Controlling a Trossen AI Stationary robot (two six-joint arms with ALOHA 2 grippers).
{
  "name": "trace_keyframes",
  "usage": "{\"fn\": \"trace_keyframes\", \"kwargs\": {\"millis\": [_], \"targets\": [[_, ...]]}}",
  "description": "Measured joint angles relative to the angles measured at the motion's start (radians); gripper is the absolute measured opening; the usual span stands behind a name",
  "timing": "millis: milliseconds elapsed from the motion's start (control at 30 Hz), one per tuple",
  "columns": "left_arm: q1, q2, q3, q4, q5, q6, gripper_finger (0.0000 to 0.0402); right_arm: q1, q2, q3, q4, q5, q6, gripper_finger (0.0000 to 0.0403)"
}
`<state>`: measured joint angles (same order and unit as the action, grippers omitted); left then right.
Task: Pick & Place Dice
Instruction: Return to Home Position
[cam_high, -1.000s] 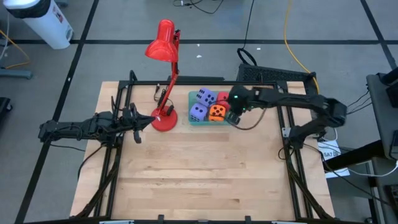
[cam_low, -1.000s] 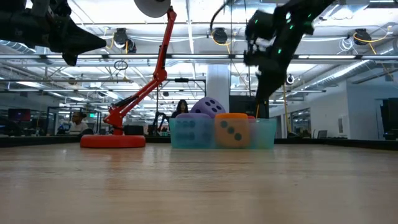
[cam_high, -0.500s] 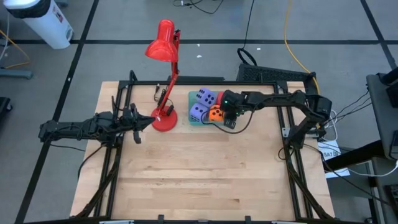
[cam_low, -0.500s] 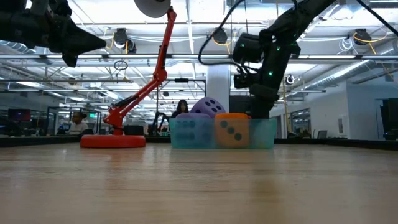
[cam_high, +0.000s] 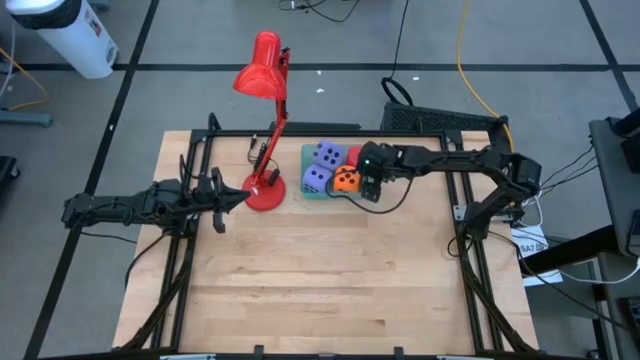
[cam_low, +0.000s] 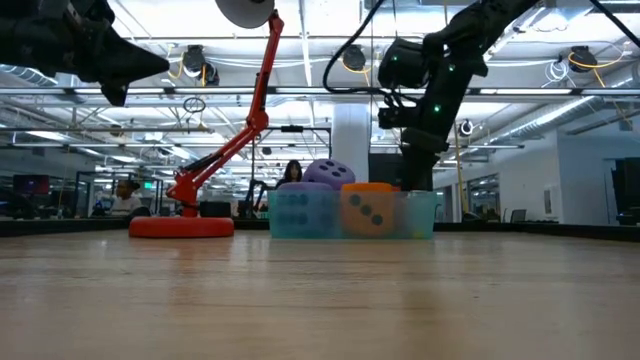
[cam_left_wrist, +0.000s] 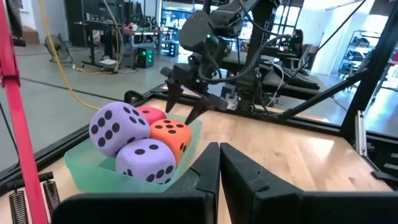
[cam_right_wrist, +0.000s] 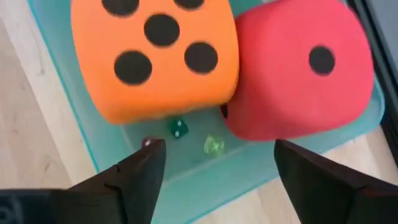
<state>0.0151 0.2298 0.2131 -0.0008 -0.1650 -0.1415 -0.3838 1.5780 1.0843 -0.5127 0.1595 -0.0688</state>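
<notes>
Dice (cam_high: 333, 168): all four big ones sit in the green bin (cam_high: 306, 152), upper middle of the high view, just right of the red lamp (cam_high: 263, 190) base. Purple pair (cam_left_wrist: 118, 127) on the lamp side, orange die (cam_right_wrist: 155, 56) and red die (cam_right_wrist: 298, 68) on the other, packed close together, so nothing should roll.

Right wrist view also shows tiny dice on the bin floor: green one (cam_right_wrist: 178, 129), yellowish one (cam_right_wrist: 213, 145), and a reddish bit (cam_right_wrist: 147, 142) at a finger's edge. They lie in the only free gap, below orange and red.

Right pincer (cam_right_wrist: 216, 155) hangs over that gap, fingers spread wide, nothing between them. My read: drops are done and only the retreat is left.

Left pincer (cam_high: 222, 197) is mid-left, raised off the tabletop (cam_high: 320, 280), fingers narrowed together, empty. Probably parked there to keep clear of the right arm. Watch the lamp stem on the way out.
</notes>
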Motion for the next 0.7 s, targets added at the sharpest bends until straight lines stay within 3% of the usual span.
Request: {"fn": "trace_keyframes", "kwargs": {"millis": [233,333,500,633,700], "targets": [[0.000,0.000,0.000,-0.009,0.006,0.000,0.0021,0.001,-0.082,-0.001,-0.082,0.016,0.043,0.0238],[0.000,0.000,0.000,-0.021,0.009,0.004,0.0021,0.006,-0.189,-0.001,-0.063,-0.075,0.032,0.0193],[-0.001,-0.009,0.009,-0.060,-0.033,0.036,0.0021,0.006,-0.462,-0.081,0.159,-0.314,0.029,0.0096],[-0.004,-0.052,0.060,-0.183,-0.080,0.051,0.0009,0.005,-0.723,-0.223,0.337,-0.321,0.029,0.0016],[-0.010,-0.088,0.061,-0.198,-0.090,0.070,0.0005,0.003,-0.851,-0.307,0.397,-0.333,0.030,0.0009]]}}
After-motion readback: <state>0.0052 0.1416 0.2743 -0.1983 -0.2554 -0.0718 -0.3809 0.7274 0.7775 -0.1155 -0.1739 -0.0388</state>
